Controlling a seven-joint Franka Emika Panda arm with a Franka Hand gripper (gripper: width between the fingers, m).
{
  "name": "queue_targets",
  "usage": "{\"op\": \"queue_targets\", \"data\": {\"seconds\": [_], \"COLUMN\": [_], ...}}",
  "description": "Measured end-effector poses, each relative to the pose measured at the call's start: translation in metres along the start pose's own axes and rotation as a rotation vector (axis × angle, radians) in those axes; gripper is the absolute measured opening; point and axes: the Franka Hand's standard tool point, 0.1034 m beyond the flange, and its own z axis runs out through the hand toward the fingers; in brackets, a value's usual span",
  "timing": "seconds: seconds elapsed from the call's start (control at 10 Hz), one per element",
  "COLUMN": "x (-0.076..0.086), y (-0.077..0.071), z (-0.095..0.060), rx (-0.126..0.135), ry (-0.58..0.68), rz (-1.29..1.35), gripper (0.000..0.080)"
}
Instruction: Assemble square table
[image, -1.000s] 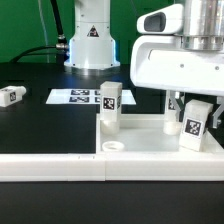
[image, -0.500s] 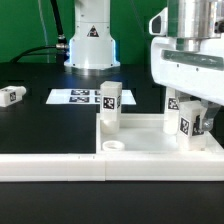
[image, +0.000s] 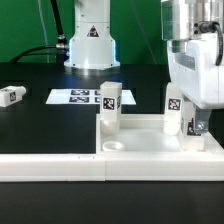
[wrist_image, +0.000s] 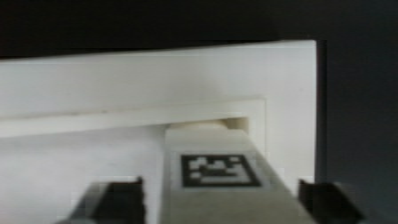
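- The hand (wrist_image: 221, 204) is hanging straight down over the square top's (image: 140, 124) corner on the exterior view's right; its fingers (wrist_image: 121, 200) are standing released, with a gap showing on each side of the leg (image: 173, 110) between them
- That leg is standing upright in the top's corner; it is chunky white plastic, wearing black-white square tags; a second leg (image: 109, 106) is standing upright at the opposite corner, with a round socket (image: 115, 147) showing just in front of it
- A third leg (image: 12, 95) and the marker board (image: 75, 97) are lying on the black worktop (image: 40, 125); a green backdrop (image: 20, 25) is showing behind
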Motion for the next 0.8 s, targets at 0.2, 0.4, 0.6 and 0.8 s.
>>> {"op": "queue_targets", "data": {"seconds": [0.2,0.4,0.6,0.8], "x": [-0.0023,-0.0014,0.0004,0.0046], "y": [-0.0065,-0.0063,-0.0065,-0.0076], "z": [-0.0048,-0.0041,-0.0041,-0.0049], "rx": [0.011,0.009,0.006,-0.019], "ry": [0.002,0.003,0.011,0.052], "rz": [-0.415,-0.611,-0.742,-1.045], "gripper": [0.0618,0.0643,0.0648,0.0649]}}
